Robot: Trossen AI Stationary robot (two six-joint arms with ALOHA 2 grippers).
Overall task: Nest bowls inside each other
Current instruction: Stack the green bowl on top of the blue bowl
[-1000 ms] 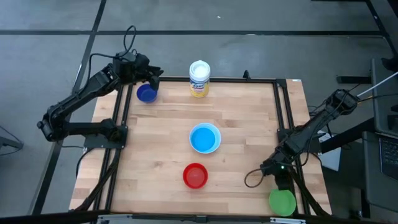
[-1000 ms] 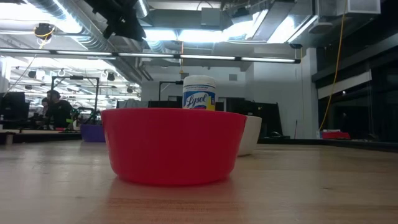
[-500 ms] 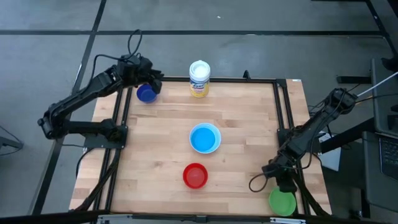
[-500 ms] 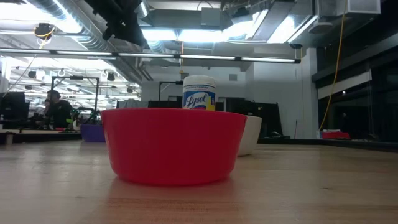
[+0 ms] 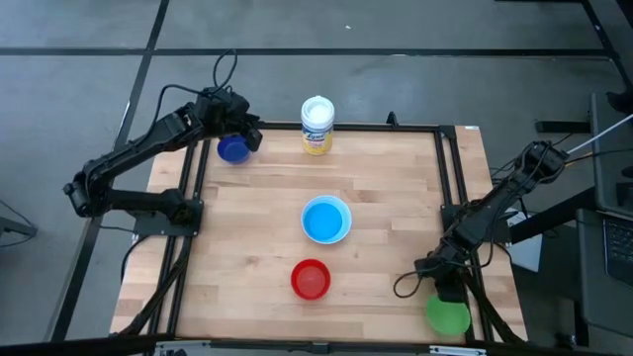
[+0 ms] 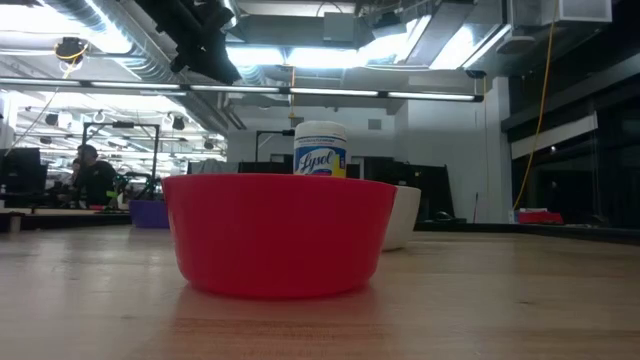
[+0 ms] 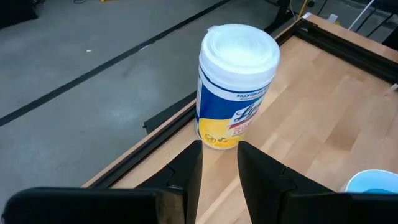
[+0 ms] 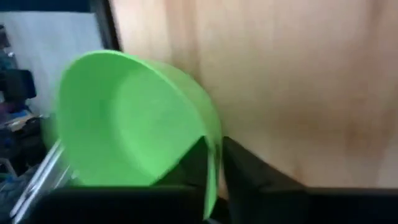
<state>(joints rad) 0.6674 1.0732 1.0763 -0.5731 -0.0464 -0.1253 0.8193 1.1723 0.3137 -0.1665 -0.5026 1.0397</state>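
Note:
The green bowl [image 5: 448, 316] stands at the table's near right corner, and my right gripper [image 5: 442, 294] [image 8: 214, 146] is shut on its rim. A teal-blue bowl [image 5: 322, 220] sits inside the white bowl [image 5: 343, 228] at the table's middle. Closer to the near edge the red bowl [image 5: 311, 280] rests on its base. The dark blue bowl [image 5: 232, 150] [image 6: 150, 213] rests at the far left corner. My left gripper [image 5: 244, 136] [image 7: 219, 149] hangs part open high above and beside it, with nothing between its fingers. My right gripper pinches the green bowl's rim [image 8: 213, 134] on the bowl's far side, one finger [image 8: 194, 163] inside the bowl and the other finger [image 8: 241, 171] outside its wall. The fingers slant down from the far side. Whether the bowl's base is on the table I cannot tell.
A white-lidded canister [image 5: 316, 125] [image 7: 236, 87] stands at the far edge, to the right of my left gripper. A dark metal frame [image 5: 450, 188] runs along the table's sides. Bare wood lies between the bowls.
My right gripper has gone down a little and closed on the green bowl's rim. My left gripper has come down a little, staying above the dark blue bowl. The bowls on the table have kept their places.

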